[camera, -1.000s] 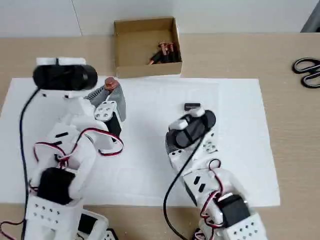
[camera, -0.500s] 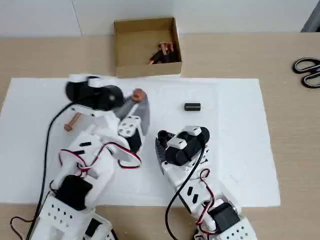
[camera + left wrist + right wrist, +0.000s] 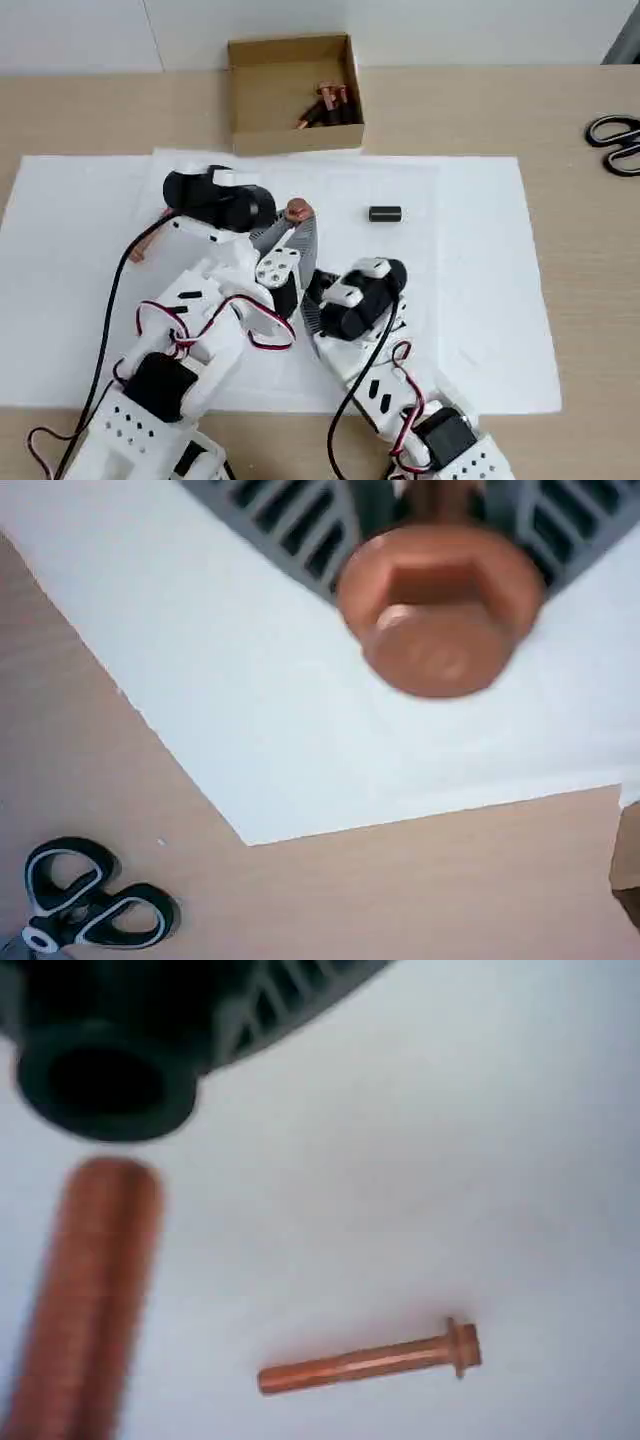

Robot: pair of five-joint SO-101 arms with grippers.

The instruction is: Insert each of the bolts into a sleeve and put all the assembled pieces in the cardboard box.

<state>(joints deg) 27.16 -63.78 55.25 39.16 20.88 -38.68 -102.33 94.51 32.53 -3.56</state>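
Right wrist view: black sleeve (image 3: 105, 1080) is clamped in the right end effector (image 3: 312, 296), bore open and unfilled. The threaded tip of the held bolt (image 3: 95, 1290) sits just beside the sleeve mouth, not in it. The shank runs roughly along the bore axis but slightly off it, so I'd say they're not lined up yet.

Left end effector (image 3: 291, 238) is clenched on that bolt just under the hex head, with the head poking out past the fingertips. It sits over the white sheet (image 3: 470, 300), mid-desk. The two end effectors are close together, the left one on the box side.

Risks as I read them:
- pushing in with this offset: threads catch the sleeve rim and jam, or lever the sleeve out of the right grip
- the grip is at one end of the bolt, so side load on the tip could swivel it in the jaws
- arms are crowded, so a correction could knock the housings together
- spare bolt (image 3: 370, 1360) lies on the sheet beside the left arm, partly hidden under it in the high view; arm or cable could sweep it away

Further out, a spare sleeve (image 3: 385, 213) lies loose on the sheet, apart from both arms. Beyond it is the cardboard box (image 3: 250, 100) at the sheet's far edge, with a few assembled pieces (image 3: 325, 105) in one corner. The scissors (image 3: 615, 142) lie on bare desk (image 3: 560, 100), well apart from everything
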